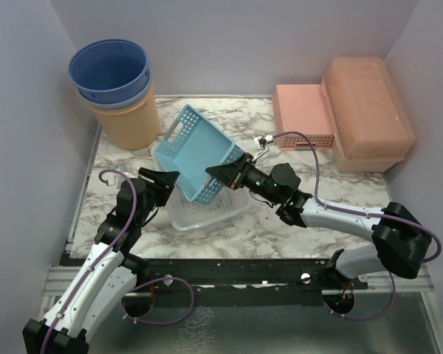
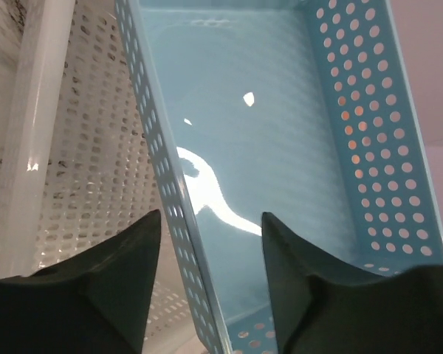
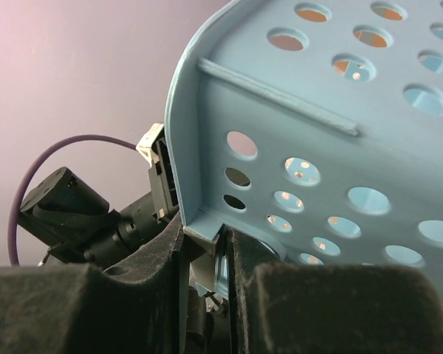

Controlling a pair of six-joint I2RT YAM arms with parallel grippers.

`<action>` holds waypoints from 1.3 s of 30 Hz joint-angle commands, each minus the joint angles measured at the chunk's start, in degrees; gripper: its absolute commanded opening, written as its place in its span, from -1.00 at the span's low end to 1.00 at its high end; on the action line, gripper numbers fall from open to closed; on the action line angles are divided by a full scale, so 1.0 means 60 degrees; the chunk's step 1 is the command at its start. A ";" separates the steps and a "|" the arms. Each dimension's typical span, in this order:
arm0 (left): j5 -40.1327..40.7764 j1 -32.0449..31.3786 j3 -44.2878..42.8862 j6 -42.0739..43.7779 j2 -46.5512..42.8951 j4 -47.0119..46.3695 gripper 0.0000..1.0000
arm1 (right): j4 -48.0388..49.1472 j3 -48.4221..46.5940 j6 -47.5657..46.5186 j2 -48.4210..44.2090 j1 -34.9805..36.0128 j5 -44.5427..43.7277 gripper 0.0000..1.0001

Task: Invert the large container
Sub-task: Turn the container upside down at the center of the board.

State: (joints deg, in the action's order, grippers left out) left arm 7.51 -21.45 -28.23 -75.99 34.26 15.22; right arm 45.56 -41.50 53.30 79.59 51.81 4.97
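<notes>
A peach-orange lidded box stands upright at the back right, far from both arms. The large container, a blue perforated basket (image 1: 196,151), is tilted up on edge over a white perforated basket (image 1: 207,210) at mid-table. My right gripper (image 1: 215,173) is shut on the middle of the blue basket's (image 3: 317,125) short-side rim, which sits pinched between its jaws (image 3: 205,228). My left gripper (image 1: 170,178) is open at the opposite side. Its jaws (image 2: 211,215) straddle the blue basket's (image 2: 266,133) side wall without touching it, and the white basket (image 2: 96,147) lies behind.
A pink perforated basket (image 1: 303,114) sits upside down just left of the peach-orange box. Stacked blue buckets (image 1: 109,70) rest in an orange bucket (image 1: 125,122) at the back left. Grey walls close in the left, back and right sides.
</notes>
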 commanded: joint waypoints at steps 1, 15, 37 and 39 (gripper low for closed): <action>-0.0284 -0.0013 0.0194 -0.0073 -0.0231 -0.0282 0.29 | 0.0285 0.0043 -0.0516 -0.0597 0.0001 -0.0572 -0.99; 0.0332 -0.0013 -0.0491 0.1251 -0.0202 0.0716 0.74 | -0.0704 0.0323 -0.2388 -0.1794 -0.0005 -0.2152 -0.99; 0.1943 -0.0013 -0.1342 0.3115 0.1820 0.3047 0.73 | -0.3000 -0.0293 -0.7499 -0.2789 0.0007 -0.4192 -0.98; 0.1956 -0.0013 -0.1254 0.3109 0.1872 0.3033 0.69 | -0.3306 -0.0453 -0.7995 -0.2692 0.0002 -0.4398 -0.98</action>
State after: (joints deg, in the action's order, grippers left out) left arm 17.32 -21.45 -35.44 -58.61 44.97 32.34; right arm 28.10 -40.36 15.44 63.35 51.81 -18.02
